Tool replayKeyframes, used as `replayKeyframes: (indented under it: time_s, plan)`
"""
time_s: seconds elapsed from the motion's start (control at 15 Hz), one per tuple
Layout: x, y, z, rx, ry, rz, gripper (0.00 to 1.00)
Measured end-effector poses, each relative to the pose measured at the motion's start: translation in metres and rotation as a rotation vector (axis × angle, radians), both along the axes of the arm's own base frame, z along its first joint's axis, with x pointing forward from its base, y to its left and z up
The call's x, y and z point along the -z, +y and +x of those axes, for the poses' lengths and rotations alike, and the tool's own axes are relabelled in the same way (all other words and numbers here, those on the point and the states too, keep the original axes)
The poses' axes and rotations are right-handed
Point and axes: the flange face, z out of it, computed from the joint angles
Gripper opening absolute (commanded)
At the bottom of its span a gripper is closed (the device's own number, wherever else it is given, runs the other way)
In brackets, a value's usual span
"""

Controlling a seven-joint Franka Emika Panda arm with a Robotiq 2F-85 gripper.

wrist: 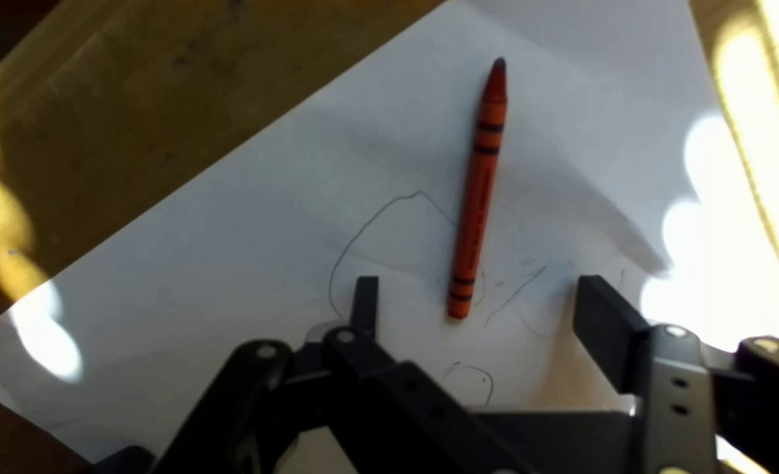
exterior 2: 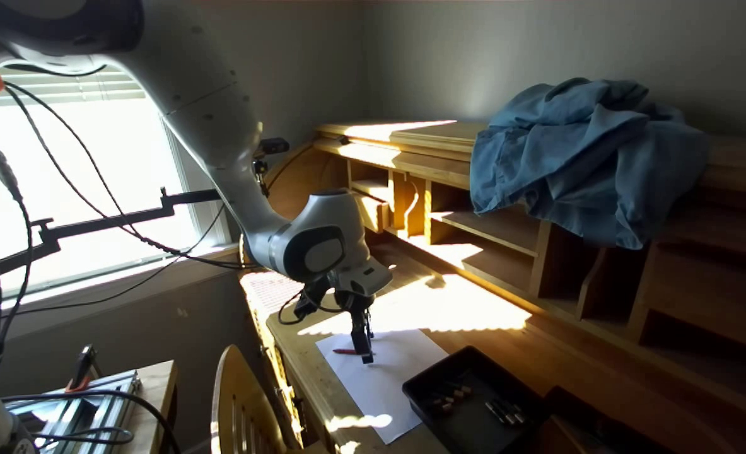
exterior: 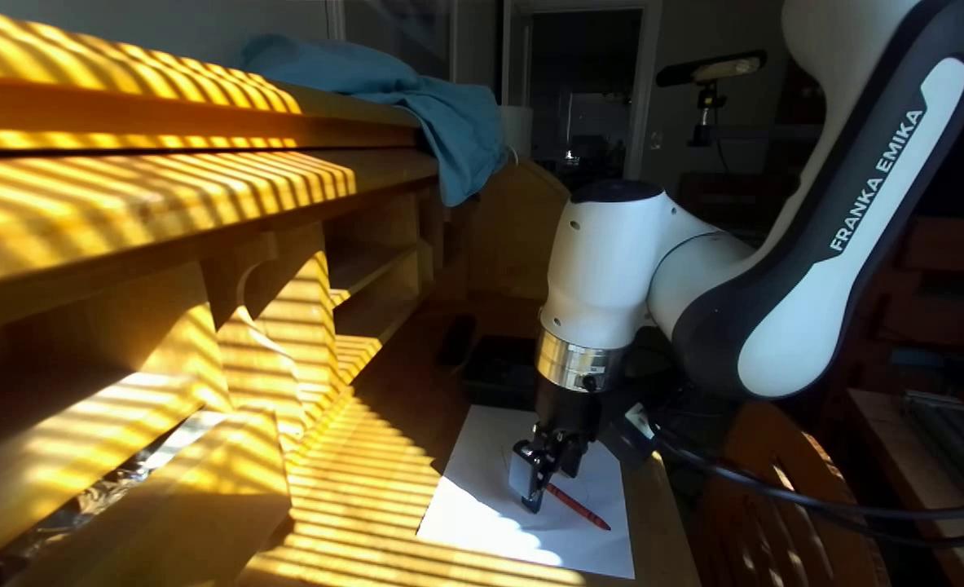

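Wrist view: jaws spread; red crayon [wrist: 476, 197] lies on white paper [wrist: 231, 230], blunt end near their gap, thin lines [wrist: 363, 228] about it. Only in an exterior view: small sticks [exterior 2: 504, 413] in a black tray [exterior 2: 473, 422] beside the paper.

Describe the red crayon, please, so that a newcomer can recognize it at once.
Find the wooden desk with the blue cloth draped over its upper part, then the white paper beside the black tray. On this paper, near the open gripper, lies the red crayon with black bands and a pointed tip. Unlike the small pieces inside the tray, it lies alone on the paper.
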Motion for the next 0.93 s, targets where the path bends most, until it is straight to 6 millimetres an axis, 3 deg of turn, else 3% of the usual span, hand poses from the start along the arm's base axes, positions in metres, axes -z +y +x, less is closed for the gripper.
replayKeyframes:
  time_s: [0.13, 0.33, 0.47, 0.67, 0.93]
  plan:
    - [0.0008, 0.0, 0.0018, 0.001, 0.002, -0.003, 0.46]
    - [0.0004, 0.0007, 0.0043, 0.001, 0.002, -0.004, 0.38]
    - [-0.001, 0.0014, 0.0062, 0.0, -0.001, -0.003, 0.13]
    - [-0.0015, 0.0017, 0.0068, 0.0, -0.002, -0.003, 0.0]
    - [-0.0018, 0.0016, 0.0074, 0.001, -0.003, -0.003, 0.02]
